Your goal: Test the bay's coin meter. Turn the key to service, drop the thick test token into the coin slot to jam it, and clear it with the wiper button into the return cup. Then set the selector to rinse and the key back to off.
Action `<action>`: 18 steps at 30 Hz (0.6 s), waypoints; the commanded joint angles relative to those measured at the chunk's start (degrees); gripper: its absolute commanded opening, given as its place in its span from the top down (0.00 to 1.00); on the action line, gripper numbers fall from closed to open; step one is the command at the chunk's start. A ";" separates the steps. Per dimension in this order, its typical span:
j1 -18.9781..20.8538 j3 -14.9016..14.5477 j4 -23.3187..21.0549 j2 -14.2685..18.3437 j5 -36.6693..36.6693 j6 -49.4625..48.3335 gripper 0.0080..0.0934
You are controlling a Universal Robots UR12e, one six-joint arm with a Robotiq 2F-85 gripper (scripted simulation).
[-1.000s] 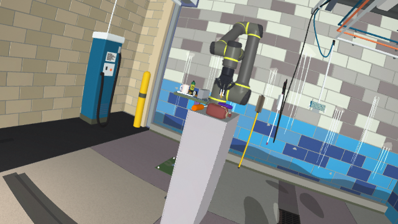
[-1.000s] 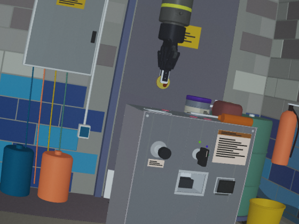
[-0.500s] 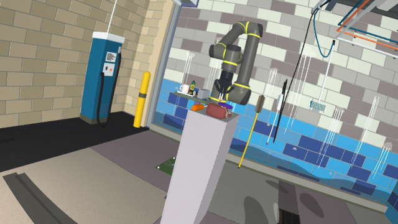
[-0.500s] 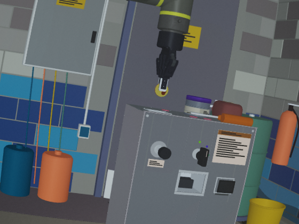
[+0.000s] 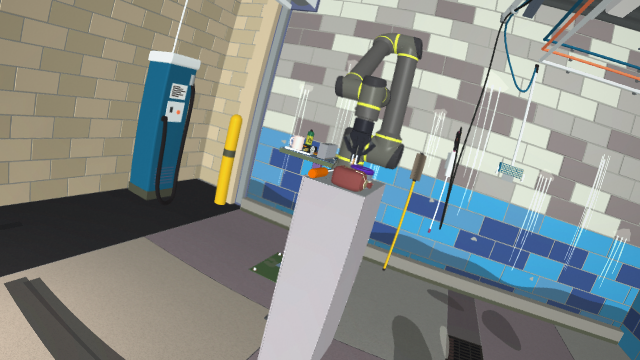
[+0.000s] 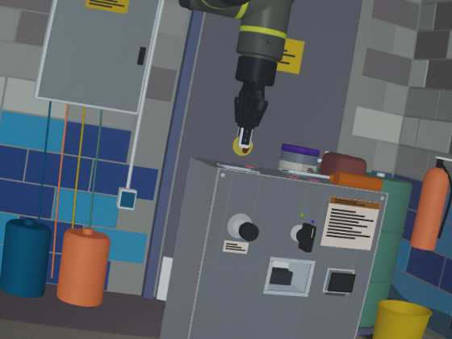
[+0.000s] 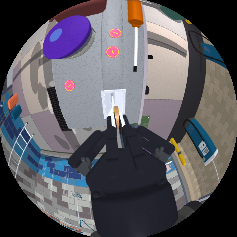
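A thick yellow test token (image 6: 243, 147) stands on edge between the fingers of my gripper (image 6: 244, 142), which are closed on its two faces (image 7: 116, 119). I hang a short way above the white coin slot plate (image 7: 113, 102) at the near end of the meter's top. Three thin pink tokens (image 7: 112, 51) lie flat further along the top. On the meter's front are the round black button (image 6: 248, 231), the key knob (image 6: 306, 237), the return cup opening (image 6: 289, 276) and a smaller black window (image 6: 341, 282).
A purple-lidded jar (image 6: 299, 157), a maroon pouch (image 6: 343, 163) and an orange-handled screwdriver (image 6: 355, 181) sit on the far part of the meter's top. A yellow bucket (image 6: 401, 319) and a green drum stand beside the meter, and a brush leans on the tiled wall (image 5: 410, 200).
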 commanded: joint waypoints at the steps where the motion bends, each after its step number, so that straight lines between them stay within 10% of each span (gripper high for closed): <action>1: 0.00 -0.02 -0.13 0.03 0.00 0.00 1.00; 18: 0.00 0.60 -1.67 0.95 0.00 0.00 1.00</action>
